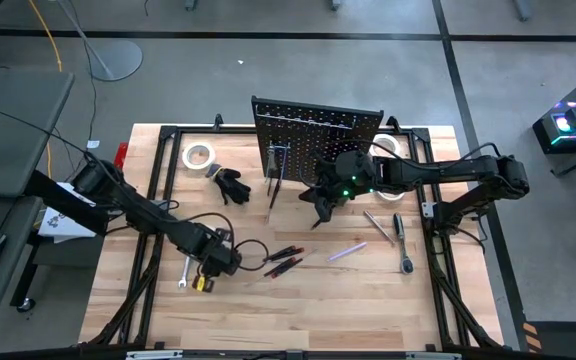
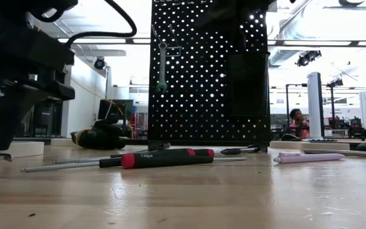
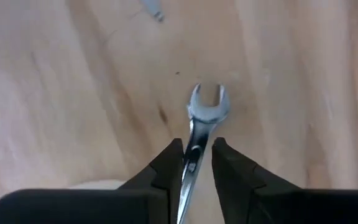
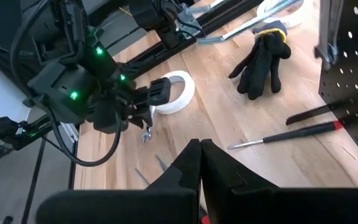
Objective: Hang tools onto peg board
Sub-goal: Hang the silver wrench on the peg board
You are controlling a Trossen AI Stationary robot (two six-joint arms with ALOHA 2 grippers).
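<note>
Tools lie scattered over the pale wooden surface [image 1: 298,310], and the one in play is a silver open-ended wrench [image 3: 205,112], its forked head pointing away from the left end effector [image 3: 197,158], whose two dark fingers are nearly closed and stand on either side of the wrench's shank, low over the boards. In the high view this end effector [image 1: 208,268] sits at the surface's near left, with a white tape roll partly hidden beneath the arm. Just right of it lie slim screwdrivers with red-and-black handles [image 1: 283,257], then a purple tool [image 1: 348,251], and further right a ratchet [image 1: 401,243] beside a slim silver rod [image 1: 378,227]. The right end effector [image 1: 320,208] hangs in front of the peg board [image 1: 313,130], fingers pressed together with nothing between them. The board stands upright at the far middle, black and full of holes, with a wrench already hung [image 2: 162,63] on its front. A black glove [image 1: 230,184] and a second tape roll [image 1: 199,156] rest to its left.
</note>
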